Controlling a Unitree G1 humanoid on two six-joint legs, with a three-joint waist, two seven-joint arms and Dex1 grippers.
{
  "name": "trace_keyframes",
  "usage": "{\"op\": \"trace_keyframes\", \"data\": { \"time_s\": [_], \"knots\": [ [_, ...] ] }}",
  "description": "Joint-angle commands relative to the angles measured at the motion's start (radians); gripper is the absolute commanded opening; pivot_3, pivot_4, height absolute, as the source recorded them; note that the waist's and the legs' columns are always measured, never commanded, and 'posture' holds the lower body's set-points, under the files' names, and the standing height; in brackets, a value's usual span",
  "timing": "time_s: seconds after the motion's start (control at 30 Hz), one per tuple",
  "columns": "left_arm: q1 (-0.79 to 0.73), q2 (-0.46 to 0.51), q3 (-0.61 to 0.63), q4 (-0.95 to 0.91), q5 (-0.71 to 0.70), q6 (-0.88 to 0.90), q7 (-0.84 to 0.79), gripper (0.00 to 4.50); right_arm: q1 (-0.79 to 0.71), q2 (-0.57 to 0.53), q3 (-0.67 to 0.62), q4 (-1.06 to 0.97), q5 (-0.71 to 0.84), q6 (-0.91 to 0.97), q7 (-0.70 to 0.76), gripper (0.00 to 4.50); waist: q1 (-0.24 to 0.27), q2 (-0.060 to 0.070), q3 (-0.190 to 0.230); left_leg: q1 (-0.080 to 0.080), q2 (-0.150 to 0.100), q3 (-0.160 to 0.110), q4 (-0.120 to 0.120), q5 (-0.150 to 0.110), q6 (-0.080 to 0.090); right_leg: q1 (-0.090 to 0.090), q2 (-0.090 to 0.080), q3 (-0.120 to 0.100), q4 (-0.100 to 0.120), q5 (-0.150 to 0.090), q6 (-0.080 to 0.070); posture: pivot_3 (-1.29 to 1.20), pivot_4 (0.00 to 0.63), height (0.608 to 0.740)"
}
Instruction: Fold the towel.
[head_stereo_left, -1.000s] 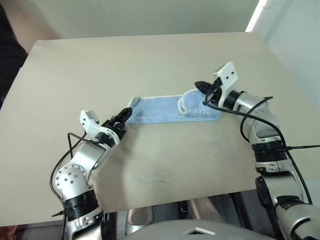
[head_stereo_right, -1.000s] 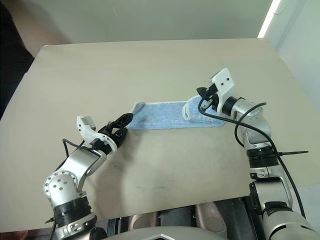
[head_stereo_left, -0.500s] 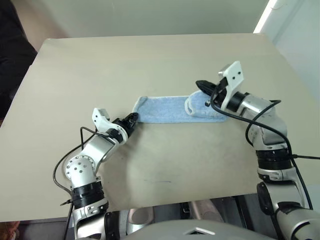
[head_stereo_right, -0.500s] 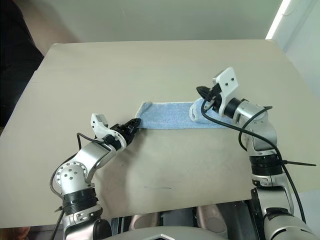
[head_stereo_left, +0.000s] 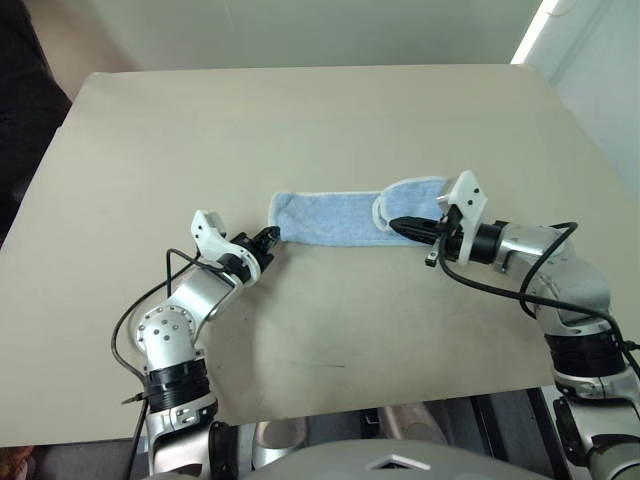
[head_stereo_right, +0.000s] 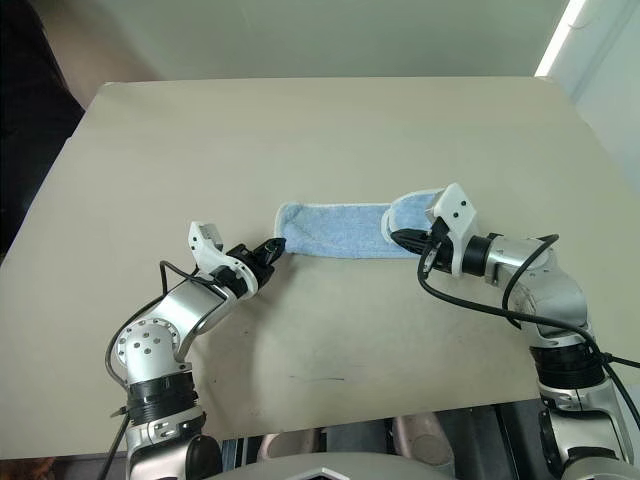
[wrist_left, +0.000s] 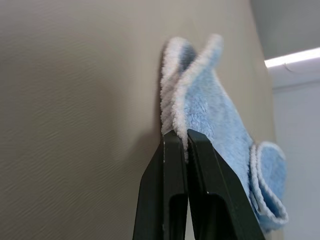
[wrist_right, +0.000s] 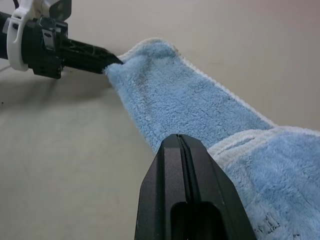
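The towel (head_stereo_left: 335, 217) lies as a long narrow strip on the counter (head_stereo_left: 300, 120), stretched between the two grippers. Its left end is pinched in the left gripper (wrist_left: 181, 142), whose fingers are pressed together on the white edging, with a small fold of cloth standing up just past the tips. The right gripper (head_stereo_left: 397, 224) is also closed. Its tips are laid against the near edge of the towel's turned-over right end, and the wrist view puts them at the edging where that flap begins, but whether cloth is actually caught between them cannot be told.

The step in hand is judged to be a lengthwise fold, one end carried over to meet the other. For this to be done well, the right grip should be confirmed before anything is lifted (a closed gripper beside cloth is not a grip). The held end should be raised only enough for the cloth to clear the counter, then carried straight along the strip's own line toward the other gripper, so that the edges are kept parallel. The opposite end should be kept pinned flat so the strip is not dragged. The already doubled right flap should be smoothed or taken up whole, or a crooked, lumpy fold is to be expected.
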Motion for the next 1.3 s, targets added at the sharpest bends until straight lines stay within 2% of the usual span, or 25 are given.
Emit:
{"op": "trace_keyframes", "data": {
  "time_s": [0.03, 0.17, 0.23, 0.37, 0.47, 0.6, 0.8, 0.93, 1.07, 1.17, 1.3],
  "knots": [
    [-0.032, 0.081, 0.058, -0.058, 0.019, -0.054, -0.109, 0.07, 0.023, -0.032, -0.05, -0.016, 0.014, -0.008, 0.0, 0.0, -0.002, -0.001, 0.001, -0.001, 0.0, 0.0, 0.001, -0.001, -0.001, -0.001, 0.0, 0.0, 0.0, 0.0, 0.0, 0.0, 0.15, 0.74],
    [-0.052, 0.195, 0.107, -0.023, 0.049, -0.078, -0.204, 0.07, 0.057, -0.058, -0.067, -0.007, 0.006, -0.023, 0.0, 0.0, -0.005, -0.002, 0.001, -0.007, 0.0, -0.001, 0.004, -0.001, -0.002, -0.006, 0.0, 0.001, 0.0, 0.003, -0.008, 0.0, 0.15, 0.74],
    [-0.073, 0.248, 0.09, -0.021, 0.08, -0.068, -0.256, 0.07, 0.065, -0.065, -0.071, -0.004, 0.01, -0.029, 0.001, 0.0, -0.006, -0.002, 0.001, -0.008, 0.0, -0.001, 0.004, -0.002, -0.003, -0.007, 0.0, 0.002, 0.0, 0.001, -0.006, 0.0, 0.15, 0.74],
    [-0.125, 0.306, 0.017, -0.047, 0.128, -0.043, -0.36, 0.07, 0.071, -0.075, -0.078, 0.002, 0.014, -0.03, 0.01, 0.0, -0.006, -0.003, 0.001, -0.008, 0.0, -0.001, 0.004, -0.005, -0.006, -0.007, 0.0, 0.003, 0.0, -0.001, -0.001, 0.0, 0.15, 0.74],
    [-0.204, 0.326, -0.116, -0.06, 0.2, -0.012, -0.464, 0.07, 0.081, -0.098, -0.087, 0.01, 0.015, -0.036, 0.026, 0.0, 0.001, -0.003, 0.001, -0.009, 0.0, -0.001, 0.007, -0.008, -0.007, -0.007, -0.001, 0.004, 0.0, 0.0, 0.004, 0.0, 0.15, 0.74],
    [-0.337, 0.299, -0.287, -0.035, 0.307, -0.01, -0.589, 0.07, 0.072, -0.104, -0.096, 0.029, 0.008, -0.046, 0.013, 0.0, 0.0, -0.004, 0.002, -0.01, 0.0, -0.001, 0.009, -0.01, -0.007, -0.006, -0.002, 0.007, -0.002, 0.0, 0.007, 0.0, 0.15, 0.74],
    [-0.523, 0.185, -0.543, 0.048, 0.485, 0.003, -0.75, 0.07, 0.082, -0.102, -0.119, 0.056, -0.011, -0.054, -0.031, 0.0, -0.002, -0.004, 0.002, -0.011, -0.001, 0.0, 0.01, -0.012, -0.003, -0.005, -0.001, 0.02, -0.01, 0.006, 0.014, 0.0, 0.15, 0.74],
    [-0.569, 0.139, -0.656, 0.085, 0.577, 0.013, -0.834, 0.07, 0.112, -0.111, -0.141, 0.046, -0.009, -0.055, -0.044, 0.0, -0.008, -0.004, 0.002, -0.011, -0.004, -0.001, 0.011, -0.016, 0.004, -0.005, -0.001, 0.021, -0.011, 0.006, 0.018, 0.0, 0.15, 0.74],
    [-0.577, 0.149, -0.763, 0.124, 0.715, -0.005, -0.9, 0.07, 0.158, -0.118, -0.176, 0.004, 0.005, -0.044, -0.06, 0.0, -0.011, -0.004, 0.001, -0.01, -0.009, -0.003, 0.012, -0.018, 0.008, -0.006, -0.002, 0.024, -0.012, 0.005, 0.023, 0.0, 0.15, 0.74],
    [-0.569, 0.131, -0.729, 0.129, 0.717, 0.0, -0.941, 0.73, 0.18, -0.116, -0.187, -0.017, 0.006, -0.037, -0.073, 0.0, -0.013, -0.004, 0.002, -0.01, -0.012, -0.005, 0.011, -0.019, 0.009, -0.006, -0.005, 0.025, -0.012, 0.004, 0.025, 0.0, 0.15, 0.74],
    [-0.56, 0.111, -0.653, 0.131, 0.704, 0.012, -0.94, 2.16, 0.179, -0.119, -0.192, -0.026, 0.009, -0.031, -0.08, 0.0, -0.013, -0.004, 0.001, -0.01, -0.016, -0.007, 0.011, -0.019, 0.01, -0.006, -0.015, 0.024, -0.011, 0.004, 0.028, 0.0, 0.15, 0.74]
  ]
}}
